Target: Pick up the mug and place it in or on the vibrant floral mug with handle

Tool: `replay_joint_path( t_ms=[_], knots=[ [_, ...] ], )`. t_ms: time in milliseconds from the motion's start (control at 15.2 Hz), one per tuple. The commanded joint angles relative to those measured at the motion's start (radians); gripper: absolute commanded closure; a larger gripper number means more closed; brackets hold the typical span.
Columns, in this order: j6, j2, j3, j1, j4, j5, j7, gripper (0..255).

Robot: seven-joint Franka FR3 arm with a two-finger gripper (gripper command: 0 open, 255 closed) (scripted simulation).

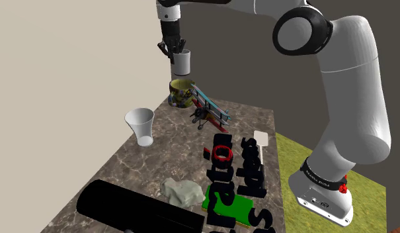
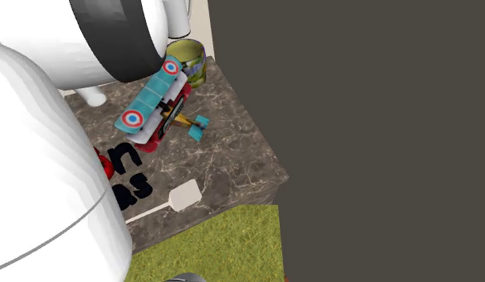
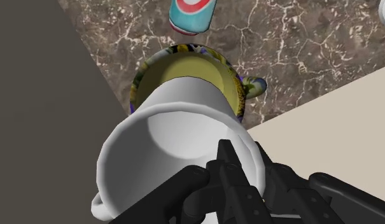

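Gripper (image 1: 174, 50) pinching the rim of the white mug (image 1: 182, 62), which hangs upright in the air almost directly above the floral mug (image 1: 181, 91) at the far corner of the counter (image 1: 125, 162); I judge the drop near-vertical, axes close to aligned.

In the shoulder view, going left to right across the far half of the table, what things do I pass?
white flared cup → floral mug, with the white mug held in the claw directly above it → toy biplane → white spatula
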Motion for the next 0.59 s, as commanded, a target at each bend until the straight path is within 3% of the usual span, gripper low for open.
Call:
replay_joint_path(
  t_ms=[0, 528],
  knots=[
    [0.037, -0.013, 0.001, -0.001, -0.049, 0.000, 0.003, 255],
    [0.169, -0.038, 0.001, -0.005, -0.207, 0.000, 0.011, 255]
  ],
)
